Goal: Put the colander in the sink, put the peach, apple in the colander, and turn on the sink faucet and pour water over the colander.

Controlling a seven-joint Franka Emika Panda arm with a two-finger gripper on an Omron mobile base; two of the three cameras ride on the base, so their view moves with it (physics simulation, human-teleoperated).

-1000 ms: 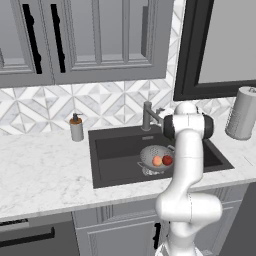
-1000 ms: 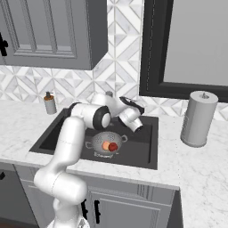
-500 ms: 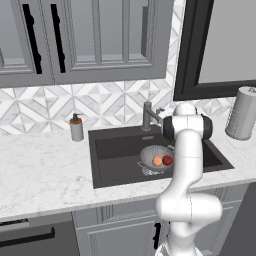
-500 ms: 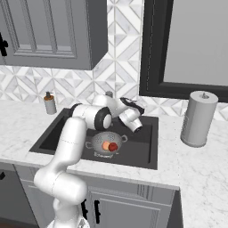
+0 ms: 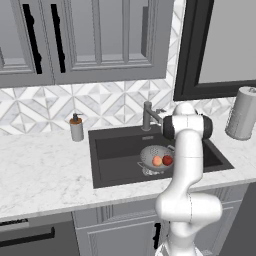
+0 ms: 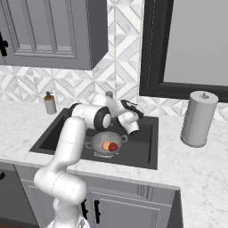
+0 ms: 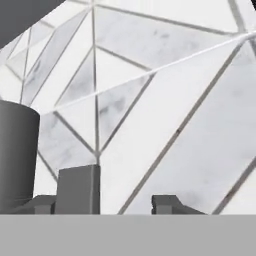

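Observation:
The silver colander sits in the dark grey sink. Inside it lie the pale peach and the dark red apple, side by side. The sink faucet stands at the sink's back rim and rises as a dark column at the left of the hand view. My gripper is up beside the faucet's top, facing the tiled wall. Its jaws are apart with a dark grey part of the faucet between them. I see no water.
A grey soap pump bottle stands on the marble counter left of the sink. A paper towel roll stands to the right. Grey wall cabinets hang above, and a dark-framed window is behind the sink's right side.

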